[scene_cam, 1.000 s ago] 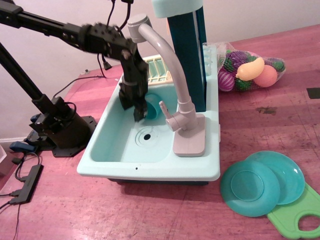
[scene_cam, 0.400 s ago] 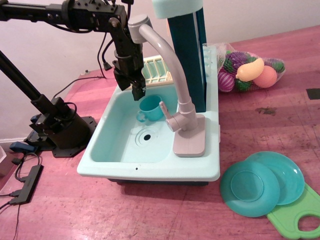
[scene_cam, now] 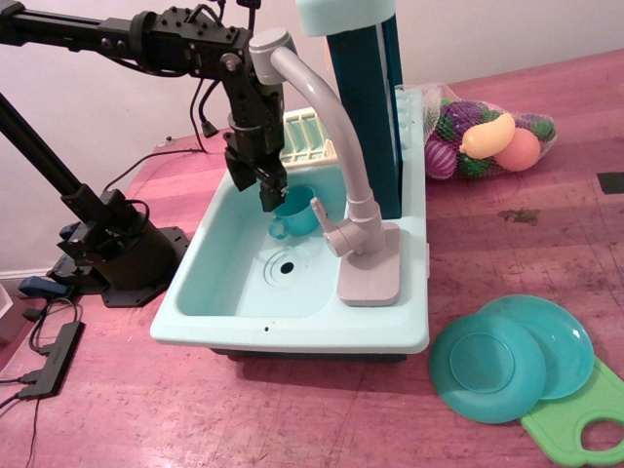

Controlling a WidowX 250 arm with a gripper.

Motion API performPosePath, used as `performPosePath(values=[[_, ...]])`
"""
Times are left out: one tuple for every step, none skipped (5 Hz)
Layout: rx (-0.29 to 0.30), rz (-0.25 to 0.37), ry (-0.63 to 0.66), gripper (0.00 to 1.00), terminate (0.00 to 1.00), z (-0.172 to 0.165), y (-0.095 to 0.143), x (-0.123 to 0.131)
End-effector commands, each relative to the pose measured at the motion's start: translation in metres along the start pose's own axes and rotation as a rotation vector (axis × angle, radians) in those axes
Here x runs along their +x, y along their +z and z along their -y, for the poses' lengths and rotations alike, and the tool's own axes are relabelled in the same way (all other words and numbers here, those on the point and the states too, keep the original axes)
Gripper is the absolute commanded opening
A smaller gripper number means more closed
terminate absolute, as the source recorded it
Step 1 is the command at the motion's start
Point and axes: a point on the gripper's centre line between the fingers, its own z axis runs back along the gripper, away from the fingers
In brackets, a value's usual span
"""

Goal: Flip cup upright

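The teal-blue cup (scene_cam: pixel 295 211) stands upright with its mouth up in the far part of the pale aqua sink (scene_cam: pixel 229 292), beside the grey faucet (scene_cam: pixel 331 136). Its loop handle points to the front left. My gripper (scene_cam: pixel 255 191) hangs from the black arm just left of and slightly above the cup's rim. Its fingers (scene_cam: pixel 270 198) are apart and hold nothing, and the right one is close to the rim.
The sink drain (scene_cam: pixel 286 263) lies in front of the cup. A pale dish rack (scene_cam: pixel 310 136) stands behind the sink. Two teal plates (scene_cam: pixel 487 366) and a green cutting board (scene_cam: pixel 585 419) lie at the front right. A net bag of toy fruit (scene_cam: pixel 487 136) lies at the back right.
A second ago my gripper was low in the sink, covering the cup. It rose and left the cup standing upright, then came down a little to the cup's left.
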Motion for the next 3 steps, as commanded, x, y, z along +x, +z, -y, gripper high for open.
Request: performPosePath(values=[[-0.042,0.056,-0.073,1.0,0.0,-0.0033,0.0426,-0.008],[-0.042,0.056,-0.073,1.0,0.0,-0.0033,0.0426,-0.008],[-0.042,0.056,-0.073,1.0,1.0,-0.0033,0.0426,-0.008]])
